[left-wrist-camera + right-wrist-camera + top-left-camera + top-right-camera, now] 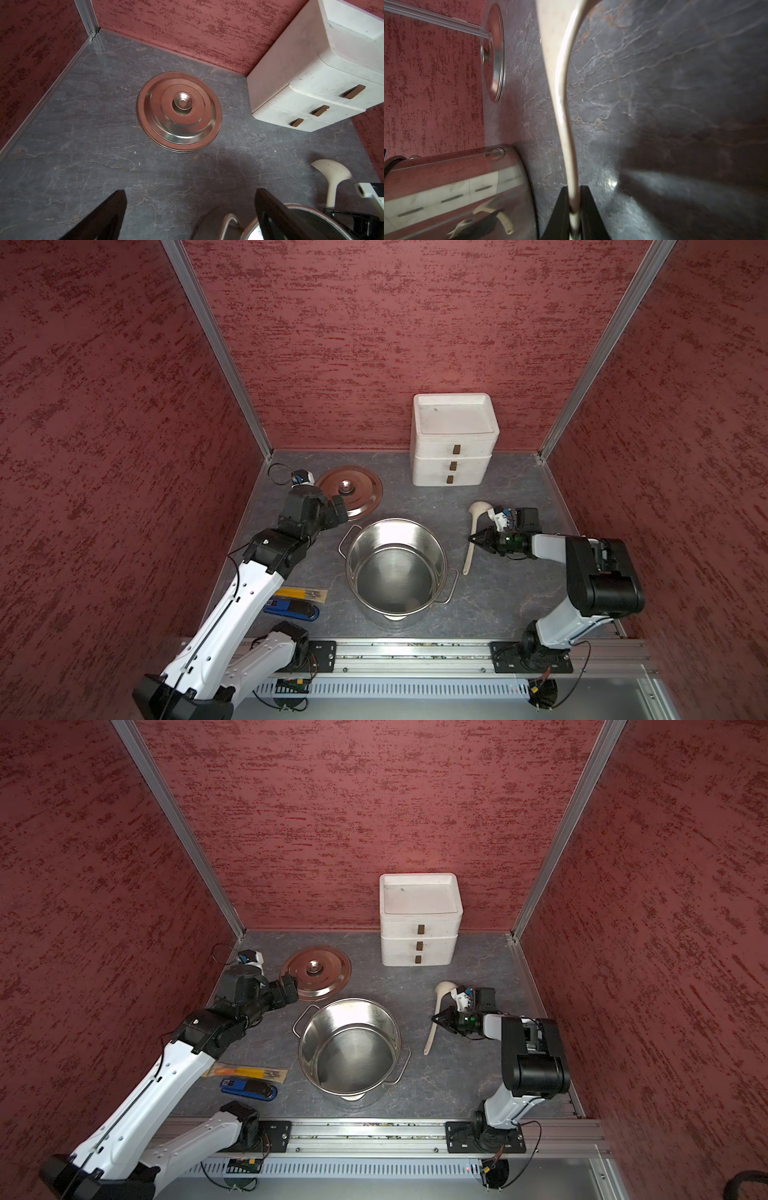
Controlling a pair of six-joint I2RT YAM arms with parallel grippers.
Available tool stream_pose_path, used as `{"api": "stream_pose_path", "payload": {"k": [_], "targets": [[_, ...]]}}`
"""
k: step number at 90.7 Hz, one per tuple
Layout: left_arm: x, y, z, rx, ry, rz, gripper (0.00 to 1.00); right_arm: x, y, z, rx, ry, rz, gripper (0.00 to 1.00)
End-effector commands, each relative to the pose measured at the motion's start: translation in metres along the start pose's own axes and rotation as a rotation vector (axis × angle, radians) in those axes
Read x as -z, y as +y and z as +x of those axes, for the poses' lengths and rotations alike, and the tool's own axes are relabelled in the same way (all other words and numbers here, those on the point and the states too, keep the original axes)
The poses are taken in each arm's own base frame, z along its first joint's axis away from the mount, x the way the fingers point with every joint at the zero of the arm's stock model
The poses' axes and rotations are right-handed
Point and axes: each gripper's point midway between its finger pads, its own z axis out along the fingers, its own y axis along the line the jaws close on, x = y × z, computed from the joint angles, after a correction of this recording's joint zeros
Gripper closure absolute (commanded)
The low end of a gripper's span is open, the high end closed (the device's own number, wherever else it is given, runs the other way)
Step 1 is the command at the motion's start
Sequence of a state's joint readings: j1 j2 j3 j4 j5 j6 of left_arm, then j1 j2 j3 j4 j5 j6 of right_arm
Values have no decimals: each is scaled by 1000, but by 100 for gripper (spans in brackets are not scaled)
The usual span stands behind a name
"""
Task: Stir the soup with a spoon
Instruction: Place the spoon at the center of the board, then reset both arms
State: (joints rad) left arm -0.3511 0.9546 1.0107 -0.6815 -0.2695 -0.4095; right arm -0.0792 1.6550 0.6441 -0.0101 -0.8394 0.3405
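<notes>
The right gripper (473, 538) seemed to pinch the spoon (478, 509) beside the pot (395, 572), left gripper (190, 192) spread; letting it go looked next.

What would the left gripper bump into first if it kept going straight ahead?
Probably the pot lid, lying flat ahead of the open left gripper with nothing between; depth is unclear, so maybe the table before it.

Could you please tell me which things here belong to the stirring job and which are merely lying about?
Job: spoon; steel pot; right tool, closed on the spoon's handle.

Lying about: pot lid; white drawer unit; packet of sticks; blue-and-black object; left tool, open and idle.
</notes>
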Motion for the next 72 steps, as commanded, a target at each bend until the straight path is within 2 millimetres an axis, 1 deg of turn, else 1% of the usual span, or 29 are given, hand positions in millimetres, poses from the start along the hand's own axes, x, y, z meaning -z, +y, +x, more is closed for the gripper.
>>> {"api": "stream_pose_path", "payload": {"k": [1, 7, 11, 24, 33, 41, 57, 64, 72], "targets": [[0, 14, 2, -20, -16, -45, 0, -3, -5, 1, -11, -6, 19, 76], [0, 18, 3, -27, -24, -54, 0, -1, -6, -1, -8, -12, 41, 68], [-1, 22, 5, -27, -24, -62, 0, 1, -8, -3, -11, -20, 67, 63], [-3, 34, 13, -28, -20, -91, 0, 6, -9, -4, -48, -5, 111, 59], [-1, 45, 18, -30, -16, -127, 0, 19, -13, -2, -75, -25, 196, 53], [-1, 58, 23, -43, -12, -175, 0, 39, -16, 0, -76, -57, 305, 43], [-2, 77, 24, -82, -20, -243, 0, 102, 11, -12, 40, -193, 479, 25], [-4, 82, 21, -98, -27, -251, 0, 129, 32, -27, 91, -277, 519, 19], [-10, 89, 17, -108, -40, -260, 0, 156, 57, -52, 171, -423, 528, 12]]}}
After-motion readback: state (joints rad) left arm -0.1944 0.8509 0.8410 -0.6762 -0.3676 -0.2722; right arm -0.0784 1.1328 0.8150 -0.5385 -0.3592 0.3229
